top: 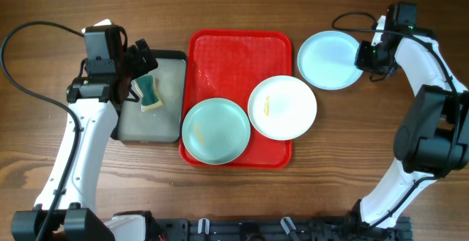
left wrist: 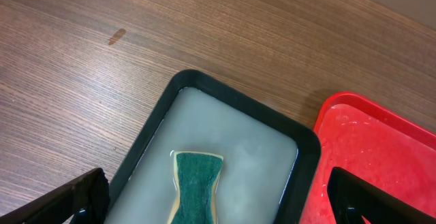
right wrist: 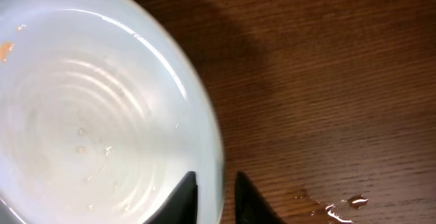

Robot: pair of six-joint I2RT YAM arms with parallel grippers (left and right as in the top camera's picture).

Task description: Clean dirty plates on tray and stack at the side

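Note:
A mint-aqua plate [top: 215, 130] lies in the red tray [top: 234, 50] at its near left. A white plate [top: 282, 107] with a yellowish smear lies over the tray's right edge. A third pale plate [top: 330, 59] rests on the table to the right of the tray. My right gripper [top: 364, 53] is opening at that plate's right rim. In the right wrist view the rim [right wrist: 88, 115] sits between the fingers [right wrist: 216, 197]. My left gripper [top: 143, 65] is open and empty above the green sponge [left wrist: 196, 183], with its fingers [left wrist: 225, 197] wide apart.
The sponge [top: 149, 92] lies in a black-rimmed grey tray [top: 168, 72] holding cloudy water, just left of the red tray [left wrist: 368, 149]. Its rim [left wrist: 231, 98] also shows in the left wrist view. Water drops [right wrist: 340, 207] lie on the wood beside the right gripper.

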